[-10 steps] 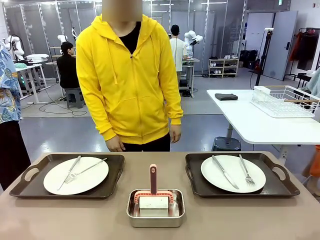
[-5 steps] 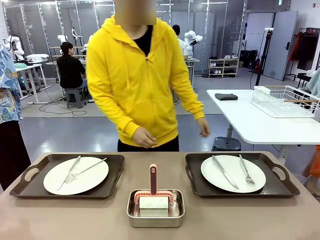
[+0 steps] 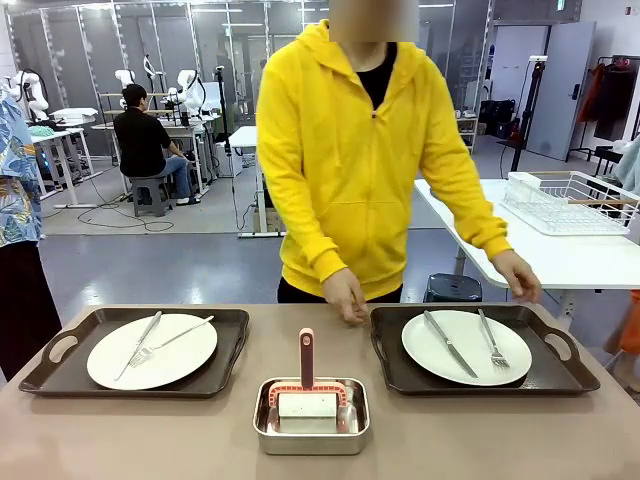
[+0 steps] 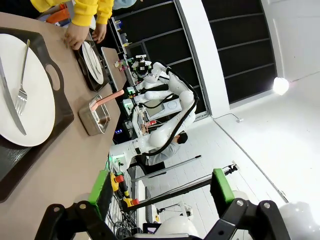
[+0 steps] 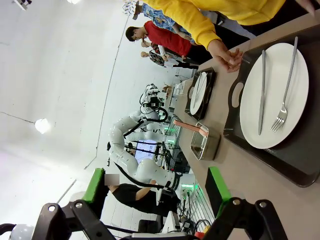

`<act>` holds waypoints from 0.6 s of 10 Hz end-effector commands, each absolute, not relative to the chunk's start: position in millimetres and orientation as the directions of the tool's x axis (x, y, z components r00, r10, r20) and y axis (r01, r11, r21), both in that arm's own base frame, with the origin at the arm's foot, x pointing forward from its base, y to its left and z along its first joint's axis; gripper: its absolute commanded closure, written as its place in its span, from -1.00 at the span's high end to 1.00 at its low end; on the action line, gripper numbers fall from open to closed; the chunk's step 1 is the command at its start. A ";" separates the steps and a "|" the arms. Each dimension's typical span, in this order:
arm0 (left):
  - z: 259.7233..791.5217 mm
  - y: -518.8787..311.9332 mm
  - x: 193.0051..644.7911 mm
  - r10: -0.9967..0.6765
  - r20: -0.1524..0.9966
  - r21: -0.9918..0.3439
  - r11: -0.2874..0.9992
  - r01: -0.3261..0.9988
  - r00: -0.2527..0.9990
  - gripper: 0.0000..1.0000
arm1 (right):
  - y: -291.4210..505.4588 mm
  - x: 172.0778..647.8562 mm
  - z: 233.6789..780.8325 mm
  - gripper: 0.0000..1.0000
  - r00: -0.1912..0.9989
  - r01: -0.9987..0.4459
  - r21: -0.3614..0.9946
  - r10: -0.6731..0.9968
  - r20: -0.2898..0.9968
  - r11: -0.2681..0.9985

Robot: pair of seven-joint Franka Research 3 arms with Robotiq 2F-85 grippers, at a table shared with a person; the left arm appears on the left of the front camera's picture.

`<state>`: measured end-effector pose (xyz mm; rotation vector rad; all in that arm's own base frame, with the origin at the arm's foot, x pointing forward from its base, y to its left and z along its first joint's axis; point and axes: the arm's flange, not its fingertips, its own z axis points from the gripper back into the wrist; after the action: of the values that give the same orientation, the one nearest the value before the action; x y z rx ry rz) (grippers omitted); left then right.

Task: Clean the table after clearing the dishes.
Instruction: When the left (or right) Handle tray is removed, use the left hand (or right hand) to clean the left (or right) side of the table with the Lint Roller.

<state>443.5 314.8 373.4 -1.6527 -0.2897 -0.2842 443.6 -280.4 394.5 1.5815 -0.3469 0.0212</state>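
Note:
On the brown table (image 3: 150,430) lie two dark trays of dishes. The left tray (image 3: 60,372) carries a white plate (image 3: 150,352) with fork and knife. The right tray (image 3: 565,375) carries a matching plate (image 3: 465,347). A person in a yellow hoodie stands behind the right tray, one hand (image 3: 346,296) by its left handle and the other hand (image 3: 520,276) at its far edge. In the left wrist view, my left gripper (image 4: 161,186) is open in the air, with the nearer plate (image 4: 30,100) beyond it. My right gripper (image 5: 156,189) is open too, facing its plate (image 5: 272,95).
A small steel pan (image 3: 311,416) holding a pink-handled scrubber (image 3: 306,358) sits at the table's front middle between the trays. A white table (image 3: 520,250) with a wire rack (image 3: 575,203) stands behind on the right. Other people are farther back on the left.
The person has stepped from behind the middle to behind the right tray and lowered both hands to its edges. The trays, plates and pan have not moved.

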 end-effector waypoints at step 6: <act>374.4 313.0 439.0 0.034 0.361 -0.928 -0.080 0.363 0.932 1.00 | -274.6 436.2 397.5 1.00 0.953 -0.228 0.974 -0.205 0.224 0.004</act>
<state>443.5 314.8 373.4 -1.6527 -0.2897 -0.2842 443.6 -280.4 394.5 1.5815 -0.3468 0.0212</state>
